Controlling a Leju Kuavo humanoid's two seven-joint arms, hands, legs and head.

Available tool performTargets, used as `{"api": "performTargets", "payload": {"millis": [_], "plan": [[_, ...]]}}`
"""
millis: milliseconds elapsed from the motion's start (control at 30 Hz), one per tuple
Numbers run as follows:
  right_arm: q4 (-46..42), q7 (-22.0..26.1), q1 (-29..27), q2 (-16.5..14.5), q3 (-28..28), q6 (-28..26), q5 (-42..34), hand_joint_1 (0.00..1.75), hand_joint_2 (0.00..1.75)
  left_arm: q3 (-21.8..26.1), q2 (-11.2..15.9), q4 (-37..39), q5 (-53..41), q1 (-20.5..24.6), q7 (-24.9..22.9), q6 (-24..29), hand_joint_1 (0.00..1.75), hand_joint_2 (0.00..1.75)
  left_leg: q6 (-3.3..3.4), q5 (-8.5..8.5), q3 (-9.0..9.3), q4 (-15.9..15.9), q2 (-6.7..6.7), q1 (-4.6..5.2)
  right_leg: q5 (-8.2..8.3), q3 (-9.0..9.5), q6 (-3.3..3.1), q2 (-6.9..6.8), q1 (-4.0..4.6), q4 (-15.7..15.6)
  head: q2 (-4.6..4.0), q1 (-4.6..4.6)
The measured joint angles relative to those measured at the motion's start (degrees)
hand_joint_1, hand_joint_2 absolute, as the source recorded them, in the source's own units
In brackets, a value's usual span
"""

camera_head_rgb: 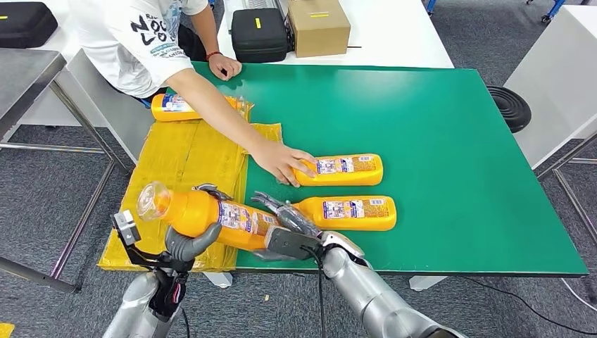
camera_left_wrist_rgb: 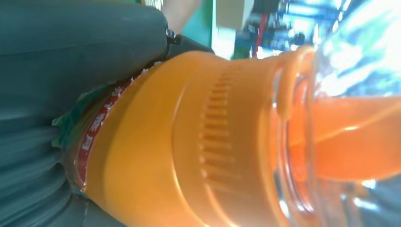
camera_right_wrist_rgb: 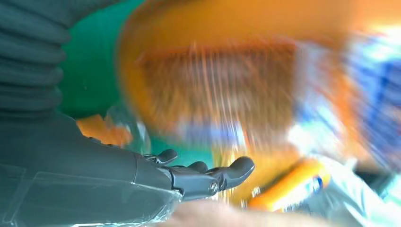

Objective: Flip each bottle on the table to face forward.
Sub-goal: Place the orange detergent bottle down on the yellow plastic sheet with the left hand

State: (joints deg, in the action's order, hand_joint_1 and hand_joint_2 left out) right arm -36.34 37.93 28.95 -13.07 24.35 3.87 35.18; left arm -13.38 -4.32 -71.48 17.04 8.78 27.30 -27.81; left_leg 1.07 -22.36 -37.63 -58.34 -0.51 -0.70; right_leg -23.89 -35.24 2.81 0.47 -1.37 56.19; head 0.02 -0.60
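- Left hand (camera_head_rgb: 189, 243) is gripping an orange bottle (camera_head_rgb: 211, 215) around its body, holding it on its side in the air over the near left edge of the green desk (camera_head_rgb: 450, 127); the bottle's clear cap is pointing left, over the yellow cardboard.
- Right hand (camera_head_rgb: 292, 224) is reaching in with its fingers spread, next to the held bottle's base end; whether it is touching the bottle cannot be told, and its wrist view is blurred.
- Two more orange bottles are lying flat on the desk: the near bottle (camera_head_rgb: 352, 213) just beyond the right hand, and the far bottle (camera_head_rgb: 345, 170) behind it.
- A person's hand (camera_head_rgb: 281, 160) is resting on the far bottle's cap end.
- A fourth bottle (camera_head_rgb: 190, 107) is lying on yellow cardboard (camera_head_rgb: 183, 162) at the desk's left side.
- Judging progress: one bottle appears to be mid-turn; whether the lying bottles already face forward cannot be told, so work likely remains.
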Motion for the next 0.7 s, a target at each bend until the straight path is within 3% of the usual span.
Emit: {"api": "performTargets", "payload": {"millis": [300, 433, 700], "plan": [[-7.1, -0.1, -2.1, 0.7, -2.3, -1.7, -0.4, 0.0, 0.0, 2.7, 0.0, -0.3, -5.4, 1.5, 0.5, 7.0, 1.75, 1.75, 0.0, 0.0, 0.01, 0.0, 0.0, 0.0, 0.0, -0.01, 0.0, 0.0, 0.0, 0.0, 0.0, -0.01], [-12.3, -1.1, -4.2, 1.4, -2.6, -2.9, 0.0, 0.0, 0.0, 3.7, 0.2, -1.1, -12.7, 3.0, 1.4, 13.0, 1.75, 1.75, 0.0, 0.0, -0.01, 0.0, -0.01, 0.0, 0.0, -0.02, 0.0, -0.01, 0.0, 0.0, 0.0, 0.01], [-21.7, -5.3, -7.2, 3.4, -2.7, -5.4, 3.7, 0.0, 0.0, 5.0, 3.3, -3.5, -26.8, 8.7, 0.5, 19.6, 1.75, 1.75, 0.0, 0.01, 0.0, 0.0, 0.0, 0.0, 0.01, -0.01, -0.01, 0.0, 0.0, 0.0, 0.0, -0.01]]}}
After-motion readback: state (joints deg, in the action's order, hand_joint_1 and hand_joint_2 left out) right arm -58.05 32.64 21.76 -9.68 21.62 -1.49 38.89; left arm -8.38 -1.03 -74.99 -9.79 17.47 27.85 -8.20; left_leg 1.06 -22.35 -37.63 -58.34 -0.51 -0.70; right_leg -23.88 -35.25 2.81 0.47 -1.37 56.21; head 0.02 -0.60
